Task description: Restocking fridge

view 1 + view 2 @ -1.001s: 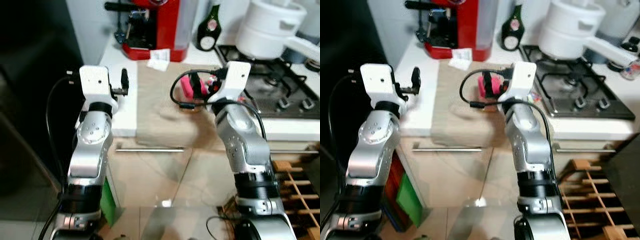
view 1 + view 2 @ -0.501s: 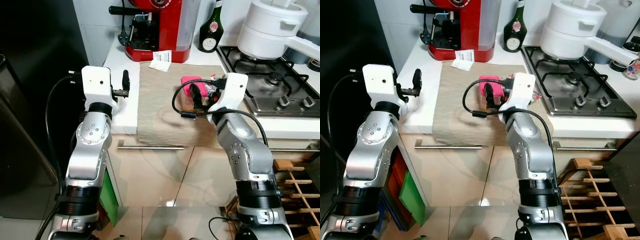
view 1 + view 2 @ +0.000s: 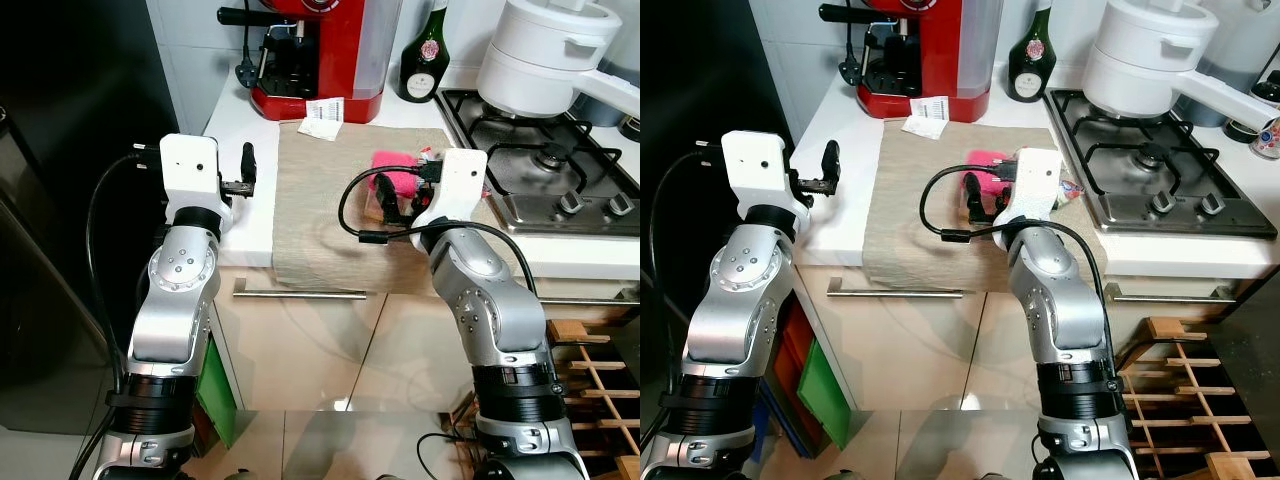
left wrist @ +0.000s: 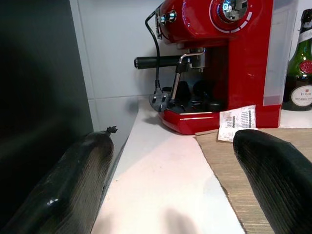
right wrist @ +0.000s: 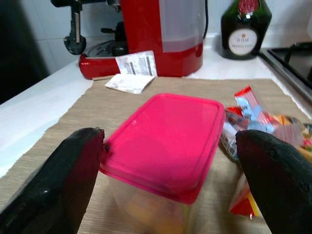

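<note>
A cloth (image 3: pixel 330 200) lies on the desk (image 3: pixel 245 215), with the hob (image 3: pixel 545 170) to its right. On the cloth sits a lidded container (image 5: pixel 163 146), and snack packets (image 5: pixel 258 124) lie just beside it on its right. The right tool (image 5: pixel 168 170) is at the container, one finger on either side (both apart from it). Behind the cloth stands a coffee machine (image 3: pixel 320 50), a paper slip (image 3: pixel 322 115) before it and a bottle (image 3: pixel 423 55) to its right. The left tool (image 4: pixel 175 190) hangs over the desk left of the cloth, fingers spread.
</note>
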### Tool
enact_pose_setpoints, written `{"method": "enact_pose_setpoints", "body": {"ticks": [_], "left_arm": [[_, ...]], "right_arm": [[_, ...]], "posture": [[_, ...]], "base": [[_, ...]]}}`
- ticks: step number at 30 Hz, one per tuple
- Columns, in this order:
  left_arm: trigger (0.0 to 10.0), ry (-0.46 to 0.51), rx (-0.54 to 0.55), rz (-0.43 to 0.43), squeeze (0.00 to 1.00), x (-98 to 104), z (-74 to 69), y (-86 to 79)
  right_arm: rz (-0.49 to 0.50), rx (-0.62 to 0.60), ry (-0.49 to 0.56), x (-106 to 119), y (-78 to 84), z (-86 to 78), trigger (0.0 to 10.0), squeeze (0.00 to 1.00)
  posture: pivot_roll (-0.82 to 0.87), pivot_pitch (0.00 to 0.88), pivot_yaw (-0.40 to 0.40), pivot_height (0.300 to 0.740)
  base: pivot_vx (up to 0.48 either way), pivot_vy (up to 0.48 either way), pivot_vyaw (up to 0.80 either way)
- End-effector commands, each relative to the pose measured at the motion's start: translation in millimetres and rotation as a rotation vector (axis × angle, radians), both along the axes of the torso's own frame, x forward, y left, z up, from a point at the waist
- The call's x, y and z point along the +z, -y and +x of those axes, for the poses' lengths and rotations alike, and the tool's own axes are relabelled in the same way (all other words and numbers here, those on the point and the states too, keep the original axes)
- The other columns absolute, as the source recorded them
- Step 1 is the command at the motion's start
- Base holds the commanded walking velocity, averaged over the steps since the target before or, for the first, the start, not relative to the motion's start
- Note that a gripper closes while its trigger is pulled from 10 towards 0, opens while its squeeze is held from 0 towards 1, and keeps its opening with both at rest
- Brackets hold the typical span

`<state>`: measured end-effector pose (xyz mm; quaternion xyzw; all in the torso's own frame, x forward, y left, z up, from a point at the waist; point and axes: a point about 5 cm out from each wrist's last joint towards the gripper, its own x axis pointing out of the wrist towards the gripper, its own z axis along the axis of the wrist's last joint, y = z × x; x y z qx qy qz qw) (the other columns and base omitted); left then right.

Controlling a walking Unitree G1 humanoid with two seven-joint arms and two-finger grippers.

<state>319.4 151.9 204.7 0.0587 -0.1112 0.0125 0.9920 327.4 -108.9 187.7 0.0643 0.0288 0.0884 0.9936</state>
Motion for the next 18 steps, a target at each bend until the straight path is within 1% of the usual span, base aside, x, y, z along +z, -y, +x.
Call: {"method": "enact_pose_setpoints", "body": {"ticks": [1, 5, 9, 11, 15, 16, 18], "left_arm": [[10.0, 0.008, -0.007, 0.011, 0.00, 3.4, -1.7, 1.0], [10.0, 0.007, -0.008, 0.013, 0.00, 3.5, -1.9, 0.4], [10.0, 0.005, -0.011, 0.011, 0.00, 2.8, -1.7, 2.0], [10.0, 0.004, -0.011, 0.009, 0.00, 2.6, -1.9, 2.4], [10.0, 0.002, -0.010, 0.008, 0.00, 2.0, -2.1, 2.2], [10.0, 0.002, -0.009, 0.008, 0.00, 1.9, -2.2, 2.0], [10.0, 0.003, -0.006, 0.007, 0.00, 2.2, -2.6, 1.2]], "right_arm": [[-0.014, 0.001, 0.038, 6.2, -0.4, -3.8, 10.0, 0.00], [-0.006, 0.001, 0.046, 7.8, -3.2, -6.2, 10.0, 0.00], [0.018, 0.003, 0.027, 6.3, -3.7, -6.9, 10.0, 0.00], [0.015, -0.014, 0.002, 2.7, -0.8, -6.7, 10.0, 0.00], [0.022, -0.034, -0.002, 2.3, 2.7, -7.0, 10.0, 0.00], [0.028, -0.021, 0.003, 3.7, 1.5, -9.3, 10.0, 0.00], [0.042, 0.056, 0.019, 7.7, -6.0, -17.4, 10.0, 0.00]], "posture": [[0.08, 0.000, -0.015, 0.740], [0.08, 0.000, -0.015, 0.740], [0.08, 0.000, -0.016, 0.740], [0.08, 0.000, -0.018, 0.740], [0.08, 0.000, -0.020, 0.740], [0.08, 0.000, -0.021, 0.740], [0.08, 0.000, -0.021, 0.740]], "base": [[0.000, 0.000, 0.00], [0.000, 0.000, 0.00], [0.000, 0.000, 0.00], [0.000, 0.000, 0.00], [0.000, 0.000, 0.00], [0.000, 0.000, 0.00], [0.000, 0.000, 0.00]]}}
